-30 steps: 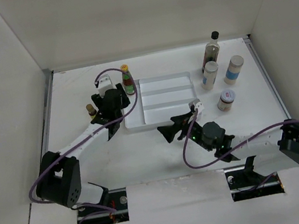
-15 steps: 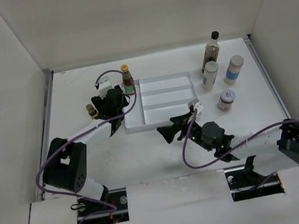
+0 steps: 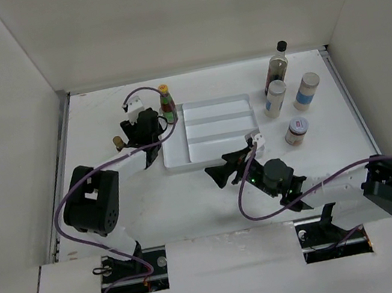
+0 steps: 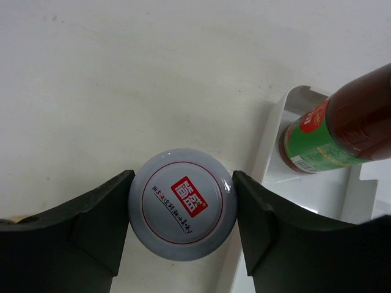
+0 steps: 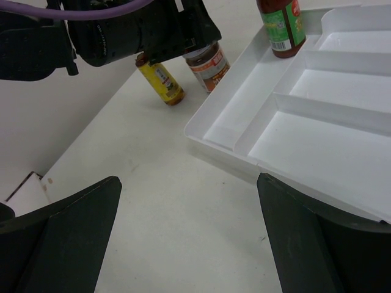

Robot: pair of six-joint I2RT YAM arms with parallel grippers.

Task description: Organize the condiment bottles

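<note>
My left gripper is shut on a short white-lidded jar, one finger on each side of its lid; the jar stands on the table just left of the white tray and also shows in the right wrist view. The red sauce bottle with a yellow cap stands in the tray's far left corner. The small yellow-brown bottle stands left of my left gripper. My right gripper is open and empty near the tray's front edge. The tall dark bottle, two white shakers and another short jar stand right of the tray.
The tray has four long compartments, bare except for the red bottle. White walls enclose the table on the left, far and right sides. A purple cable loops over my left arm.
My left gripper has moved a little away from the arm bases, towards the red bottle, and its arm has stretched further. My right arm has not moved.
</note>
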